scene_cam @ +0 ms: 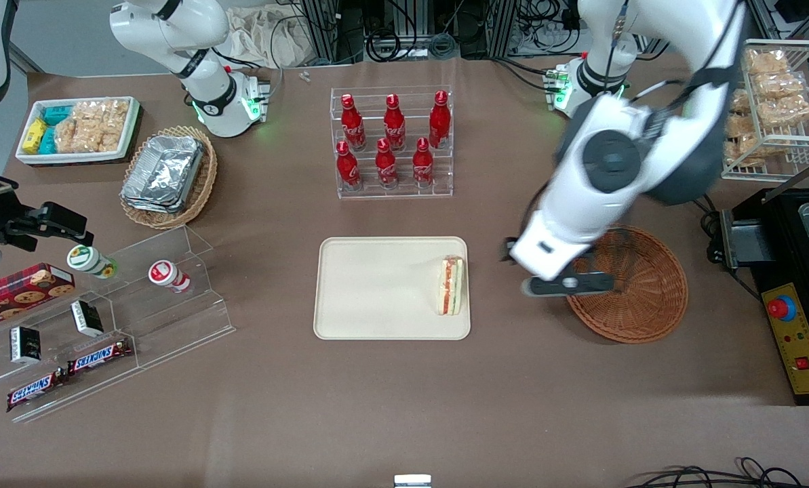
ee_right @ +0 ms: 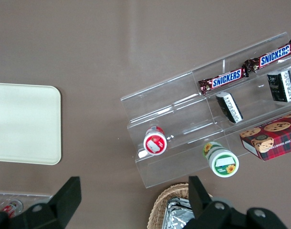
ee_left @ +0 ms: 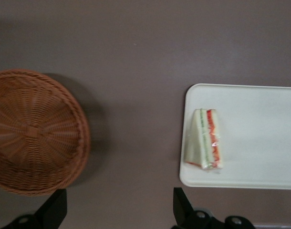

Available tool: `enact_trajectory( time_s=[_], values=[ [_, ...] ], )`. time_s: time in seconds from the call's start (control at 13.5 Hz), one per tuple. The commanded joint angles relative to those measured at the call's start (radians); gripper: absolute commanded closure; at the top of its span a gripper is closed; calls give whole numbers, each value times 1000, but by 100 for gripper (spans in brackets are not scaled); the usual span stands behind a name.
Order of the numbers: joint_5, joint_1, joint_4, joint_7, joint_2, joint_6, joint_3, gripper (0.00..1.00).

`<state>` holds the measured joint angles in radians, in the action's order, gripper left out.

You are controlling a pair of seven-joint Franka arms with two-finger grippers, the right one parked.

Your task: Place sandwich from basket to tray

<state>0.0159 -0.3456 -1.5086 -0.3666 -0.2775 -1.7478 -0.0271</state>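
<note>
Front view shows the sandwich (scene_cam: 451, 286) lying on the tray (scene_cam: 377, 285), close to the tray's rim at the working arm's end, so the transfer looks complete by my judgement; it sits at that edge probably because that is the nearest part of the tray to the basket (scene_cam: 638, 288). The basket holds nothing that I can see. The gripper (scene_cam: 563, 283) hangs above the strip of table (scene_cam: 404, 400) between tray and basket, overlapping the basket's rim in this view, touching neither. From the left wrist view its 2 fingers (ee_left: 52, 210) stand spread wide with only bare table between them, so it grips nothing. The sandwich (ee_left: 204, 139) rests flat with its red and green filling edge showing, fully inside the tray (ee_left: 260, 138). The table is a plain brown surface; 6 red bottles (scene_cam: 392, 146) stand in a clear rack farther from the camera than the tray.
</note>
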Motion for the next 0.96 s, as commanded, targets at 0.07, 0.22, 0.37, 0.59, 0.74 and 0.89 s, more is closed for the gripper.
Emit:
enact_trajectory(
  time_s=[0.07, 0.22, 0.37, 0.59, 0.74, 0.89],
  values=[
    [38, -3, -24, 182, 138, 178, 123, 0],
    [38, -1, -47, 242, 204, 232, 174, 0],
    [39, 123, -68, 261, 262, 255, 120, 0],
    [21, 247, -91, 262, 313, 277, 8, 0],
    [21, 298, -96, 264, 316, 272, -28, 0],
    [0, 303, -73, 256, 298, 272, -48, 0]
  ],
)
